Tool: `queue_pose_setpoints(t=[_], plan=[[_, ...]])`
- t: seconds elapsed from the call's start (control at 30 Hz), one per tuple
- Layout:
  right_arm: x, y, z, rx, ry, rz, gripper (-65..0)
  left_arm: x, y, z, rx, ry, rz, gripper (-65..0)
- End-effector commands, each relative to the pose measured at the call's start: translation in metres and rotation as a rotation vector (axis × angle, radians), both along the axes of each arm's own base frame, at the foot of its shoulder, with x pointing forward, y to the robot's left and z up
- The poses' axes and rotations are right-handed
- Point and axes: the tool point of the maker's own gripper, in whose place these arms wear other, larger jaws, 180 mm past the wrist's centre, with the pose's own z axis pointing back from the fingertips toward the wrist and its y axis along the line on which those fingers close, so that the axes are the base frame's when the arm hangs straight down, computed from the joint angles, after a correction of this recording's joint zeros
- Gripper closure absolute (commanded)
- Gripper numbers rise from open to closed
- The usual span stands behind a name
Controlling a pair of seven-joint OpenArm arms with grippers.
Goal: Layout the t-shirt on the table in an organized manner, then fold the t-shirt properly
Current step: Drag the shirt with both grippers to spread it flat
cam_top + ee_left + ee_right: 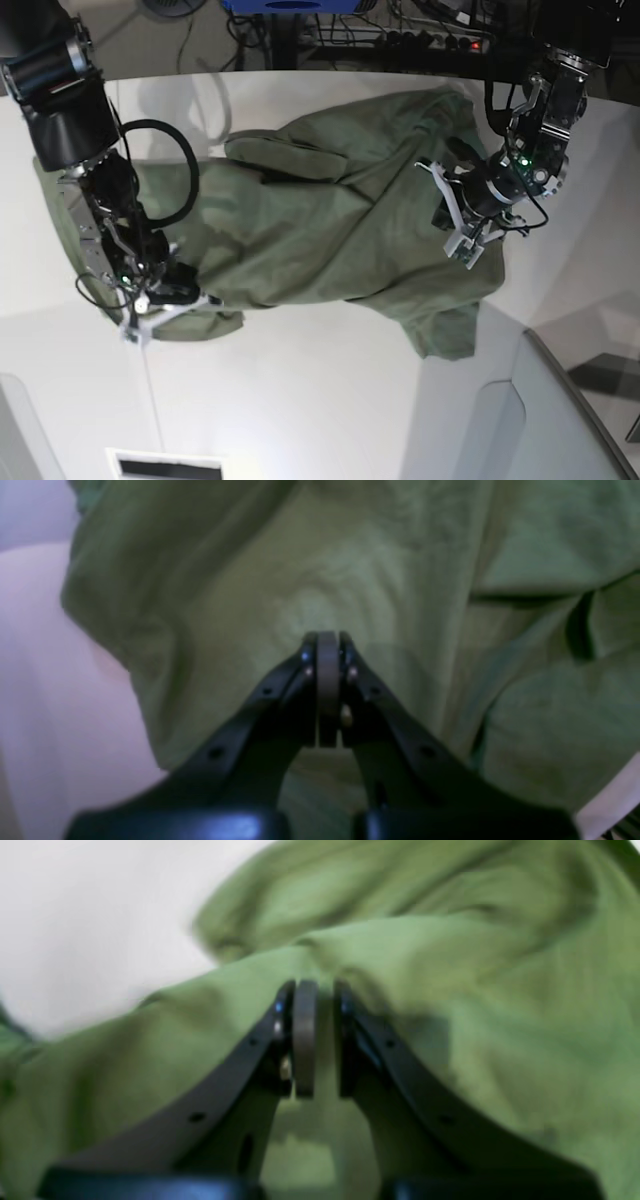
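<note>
The olive-green t-shirt (330, 220) lies spread and wrinkled across the white table (320, 400). My left gripper (465, 240) is over the shirt's right side. In the left wrist view that gripper (327, 640) is shut, pads pressed together with no cloth showing between them, and the t-shirt (400, 580) lies smooth just beyond the tips. My right gripper (165, 300) is at the shirt's lower left corner. In the right wrist view it (320, 990) is closed to a narrow gap with green t-shirt (500, 1015) fabric rising into it.
A grey angled panel (540, 420) stands at the lower right of the base view. Cables and a power strip (420, 38) run behind the table's curved far edge. Bare table shows left of the shirt in both wrist views (40, 680) (75, 915).
</note>
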Motion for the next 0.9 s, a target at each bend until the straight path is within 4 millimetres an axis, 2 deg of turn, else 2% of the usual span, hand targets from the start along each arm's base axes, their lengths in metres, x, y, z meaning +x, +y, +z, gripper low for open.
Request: queue_pose_setpoints(t=[0.0,0.1,0.3,0.43,0.57,0.77,0.87], plan=[[0.008,-0.004,0.004,0.004,-0.019,-0.012,-6.0,-0.001,-0.002,0.003,-0.003,-0.014,-0.018,0.0],[0.009,-0.021,-0.009,-0.002,0.021,-0.049,-6.0,-0.01,-0.007,-0.005,0.001,0.016,-0.04,0.0],[0.0,-0.057,-0.046,-0.043,0.14,-0.095,-5.9,-0.034,0.01,-0.036,0.028,0.115,-0.004,0.0],[0.008,-0.077,-0.053,-0.085,0.11,-0.113,-5.9,-0.051,0.021,-0.052,0.043,0.171,0.019,0.0],[0.029,-0.087,-0.04,-0.168,0.052,-0.054,-5.9,-0.065,0.029,-0.057,0.064,0.2,0.01,0.0],[0.068,-0.092,-0.005,-0.277,-0.068,0.016,-6.0,-0.082,0.03,-0.063,0.066,0.232,0.008,0.0],[0.086,-0.093,0.013,-0.286,-0.119,0.015,-6.2,-0.084,0.031,-0.063,0.066,0.233,0.012,0.0]])
